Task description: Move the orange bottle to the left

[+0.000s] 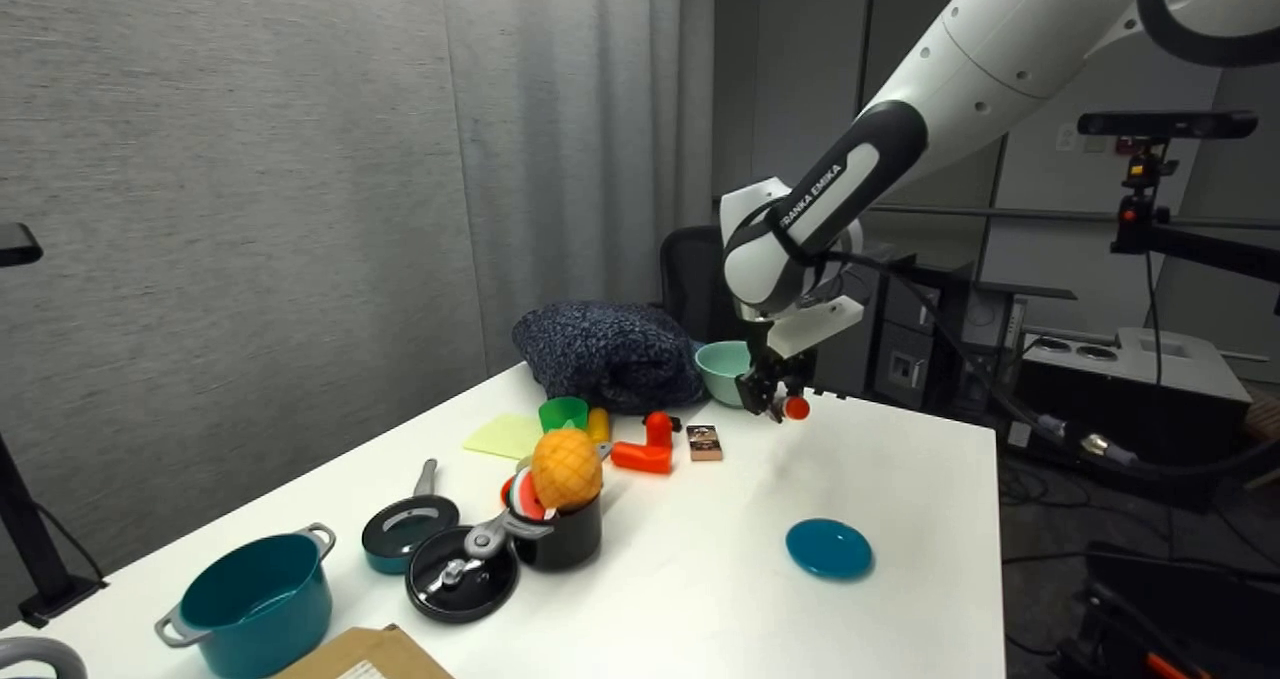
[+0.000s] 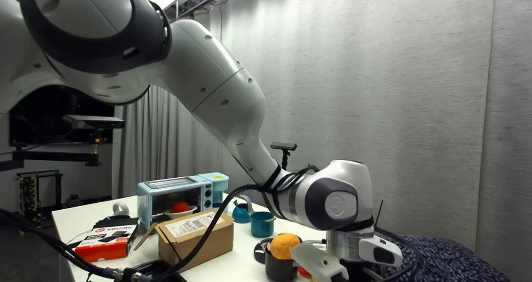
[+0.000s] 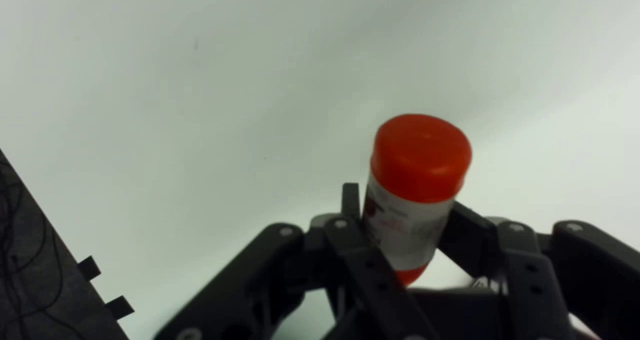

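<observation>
**Between the fingers (image 3: 351,200): orange bottle (image 3: 415,200) grasped, move left pending**

Wrist view: gripper (image 3: 407,214) is clenching the bottle around its white label (image 3: 411,220), one finger pressing near 9 o'clock, one near 4. Long axis is running about 6 to 12, crosswise to the pinch, red-orange cap (image 3: 421,157) pointing 12. Hold is looking sound.

In an exterior view: bottle is sitting at the fingertips, cap facing the camera and a bit toward 3, apparently hanging above the table (image 1: 900,479). From it, mint bowl (image 1: 718,372) is lying at 10, small box (image 1: 704,444) between 8 and 9, blue plate (image 1: 829,549) between 5 and 6. Whose left is being meant, can't tell; a 9 o'clock path would likely be brushing past the box. Axis is looking closer to level than upright, so set-down is probably calling for a wrist turn, base to 6, or it'll be rolling.

In an exterior view: the arm (image 2: 216,87) is spanning 10 to 4, no second arm showing. Fingers are lying below the lower edge and bottle isn't showing, so no grip read there.
</observation>
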